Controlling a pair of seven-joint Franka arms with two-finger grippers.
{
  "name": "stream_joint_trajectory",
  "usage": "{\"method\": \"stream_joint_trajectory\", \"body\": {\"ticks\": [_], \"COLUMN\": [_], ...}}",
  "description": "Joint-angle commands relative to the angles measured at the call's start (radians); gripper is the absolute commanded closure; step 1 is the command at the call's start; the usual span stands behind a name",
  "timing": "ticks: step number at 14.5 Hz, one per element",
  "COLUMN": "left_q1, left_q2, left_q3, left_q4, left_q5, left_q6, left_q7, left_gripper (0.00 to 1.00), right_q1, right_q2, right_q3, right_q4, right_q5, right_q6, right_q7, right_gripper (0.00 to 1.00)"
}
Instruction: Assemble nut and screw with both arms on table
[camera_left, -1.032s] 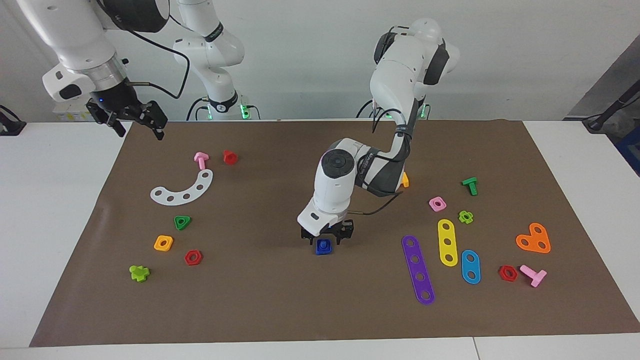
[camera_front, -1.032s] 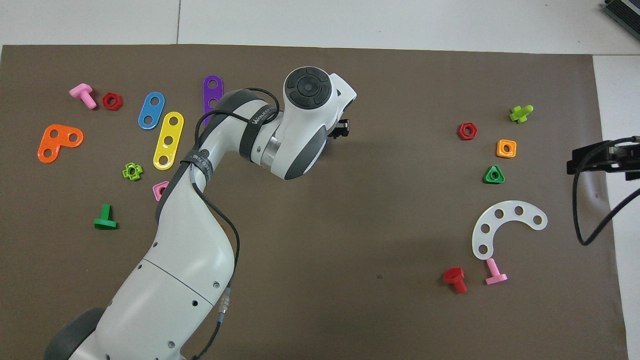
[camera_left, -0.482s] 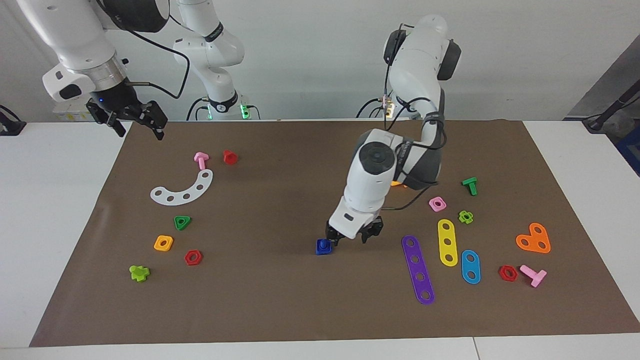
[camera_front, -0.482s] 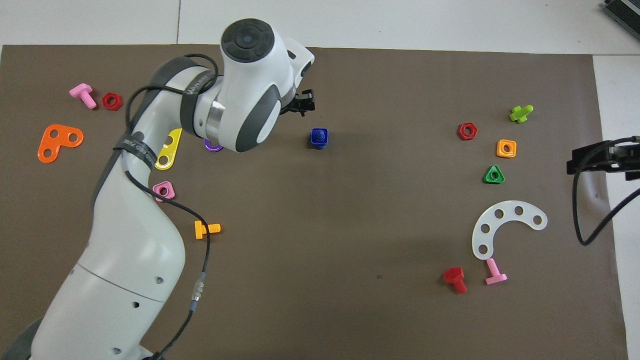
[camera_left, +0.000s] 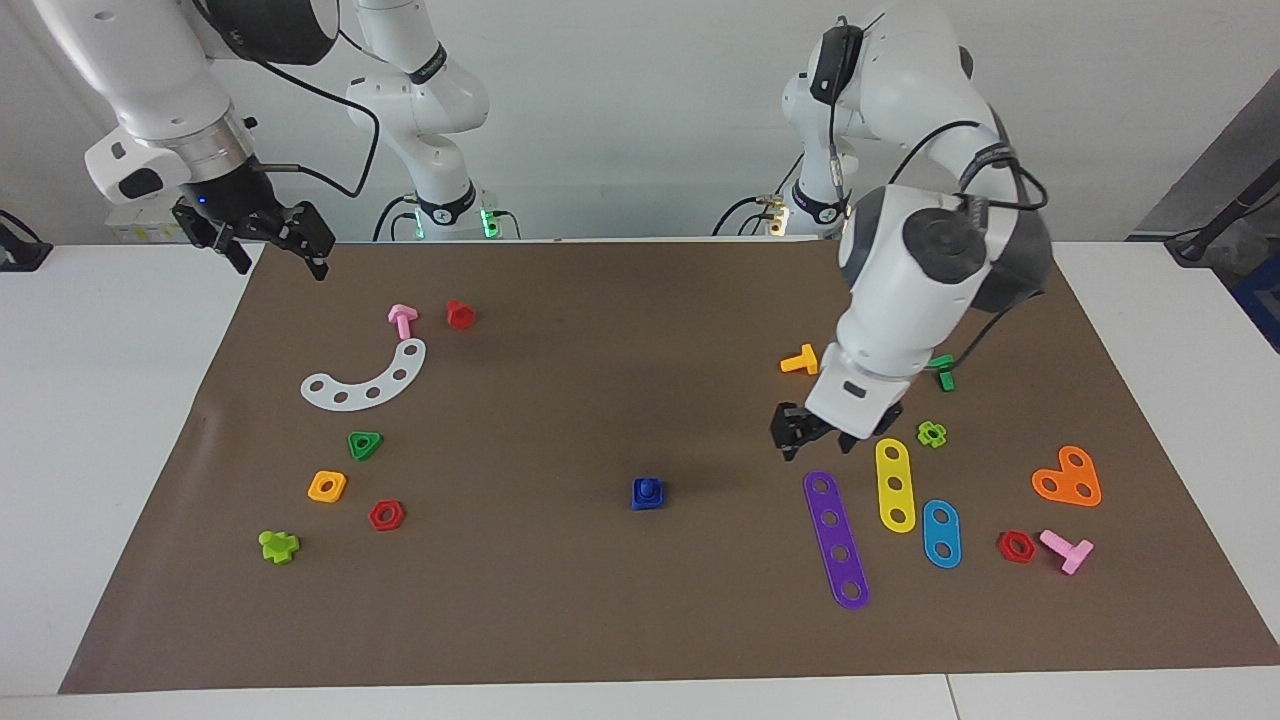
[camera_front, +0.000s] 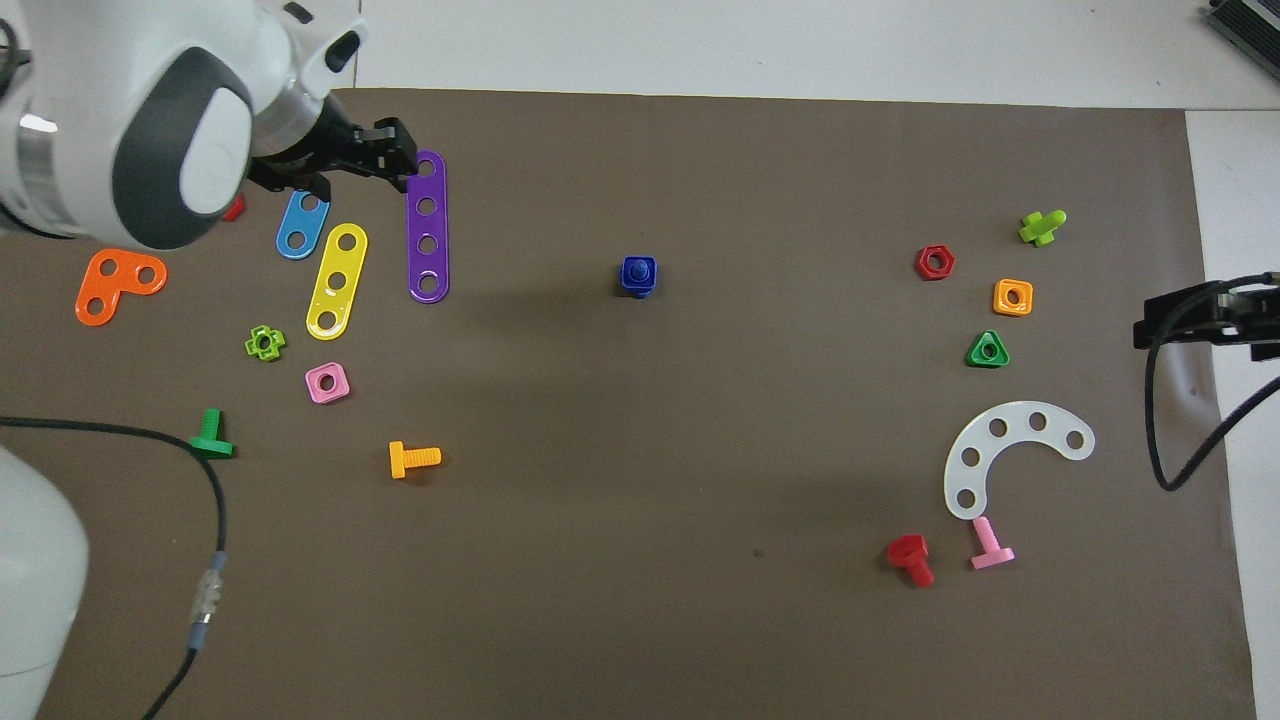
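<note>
Brown mat (camera_left: 560, 600) on white table (camera_left: 110, 420), grey wall, left end effector (camera_left: 812, 433) empty (fingers apart), right end effector (camera_left: 268, 238) spread wide.

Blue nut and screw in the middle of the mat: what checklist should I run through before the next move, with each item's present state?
1. The screw stands in the nut, one blue piece on the mat: ok.
2. Screw turned fully home in the nut: cannot tell.
3. Left gripper apart from the pair, up over the end of the purple strip: ok.
4. Left gripper carrying nothing that shows: ok.
5. Right gripper waits over the mat's corner at the right arm's end, jaws open and empty: ok.
</note>
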Motion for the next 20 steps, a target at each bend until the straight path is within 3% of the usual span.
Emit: {"method": "stream_joint_trajectory", "body": {"ticks": [1,4,10,12,16,20], "left_q1": [0.091,0.138,0.153,0.153,0.150,0.153], "left_q2": [-0.186,-0.287,-0.534,-0.550,-0.536,-0.533], "left_q3": [0.000,0.000,0.006,0.005,0.003,0.003], "left_q4": [-0.268,-0.374,-0.600,-0.592,-0.569,-0.545], "left_q5": [-0.020,-0.012,-0.010,0.031,0.039,0.039], "left_q6": [0.011,-0.021,-0.057,-0.097,0.015,0.025], "left_q7": [0.158,0.188,0.190,0.187,0.197,0.264], "left_gripper": [0.18,0.00,0.00,0.00,0.00,0.00], "right_q1": [-0.003,-0.003,-0.018,-0.017,-0.023,-0.032], "right_q2": [-0.017,-0.017,-0.016,-0.016,-0.016,-0.016], "right_q3": [0.002,0.002,0.007,0.007,0.007,0.022], "right_q4": [-0.015,-0.015,-0.015,-0.015,-0.015,-0.016], "right_q5": [0.003,0.003,0.003,0.003,0.003,0.003], "right_q6": [0.000,0.003,0.006,0.006,0.006,0.006], "right_q7": [0.010,0.011,0.002,0.002,0.002,0.004], "right_gripper": [0.00,0.00,0.00,0.00,0.00,0.00]}}
